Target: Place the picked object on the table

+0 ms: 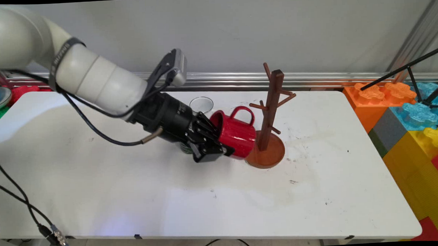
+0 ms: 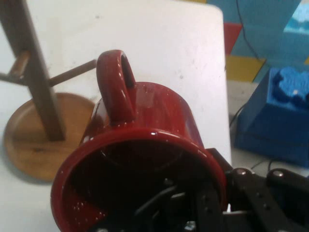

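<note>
My gripper (image 1: 219, 144) is shut on the rim of a red mug (image 1: 237, 135), one finger inside the mouth and one outside. The mug is tipped on its side, mouth toward the hand, handle (image 1: 243, 113) pointing up. In the hand view the red mug (image 2: 159, 125) fills the middle, its handle (image 2: 116, 82) on top and the gripper (image 2: 193, 212) low in the picture. The mug's base is close to a brown wooden mug tree (image 1: 269, 114), over the edge of its round base (image 1: 269, 156). The tree's post (image 2: 36, 82) shows at upper left in the hand view.
A white cup (image 1: 201, 104) stands behind the gripper on the white table (image 1: 134, 198). A dark green object (image 1: 185, 149) is mostly hidden under the hand. Big coloured blocks (image 1: 404, 120) are stacked at the table's right end. A black cable (image 1: 95, 131) hangs from the arm.
</note>
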Action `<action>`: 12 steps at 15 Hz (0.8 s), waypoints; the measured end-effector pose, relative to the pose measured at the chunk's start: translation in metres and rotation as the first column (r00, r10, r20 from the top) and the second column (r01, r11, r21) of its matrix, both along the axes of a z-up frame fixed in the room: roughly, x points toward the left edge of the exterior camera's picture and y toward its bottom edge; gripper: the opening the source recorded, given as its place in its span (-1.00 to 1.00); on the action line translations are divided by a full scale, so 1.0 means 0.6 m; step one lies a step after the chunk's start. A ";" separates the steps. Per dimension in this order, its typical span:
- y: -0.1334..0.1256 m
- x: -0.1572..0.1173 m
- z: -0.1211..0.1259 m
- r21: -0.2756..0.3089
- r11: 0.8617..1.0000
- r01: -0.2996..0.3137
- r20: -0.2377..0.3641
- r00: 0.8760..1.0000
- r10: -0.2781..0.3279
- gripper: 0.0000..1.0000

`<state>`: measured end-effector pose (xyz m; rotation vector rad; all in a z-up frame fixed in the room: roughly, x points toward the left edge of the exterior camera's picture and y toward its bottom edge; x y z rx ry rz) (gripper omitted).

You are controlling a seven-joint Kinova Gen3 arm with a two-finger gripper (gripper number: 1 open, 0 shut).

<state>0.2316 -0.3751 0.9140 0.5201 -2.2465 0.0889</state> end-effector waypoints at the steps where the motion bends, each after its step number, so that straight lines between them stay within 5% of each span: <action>1: -0.003 0.006 0.008 -0.004 1.000 0.011 0.030 1.000 -0.011 -1.00; 6: -0.012 0.029 0.030 -0.013 0.997 0.072 0.179 0.982 -0.068 -1.00; 12: -0.027 0.020 0.024 -0.016 0.988 0.153 0.376 0.917 -0.136 -1.00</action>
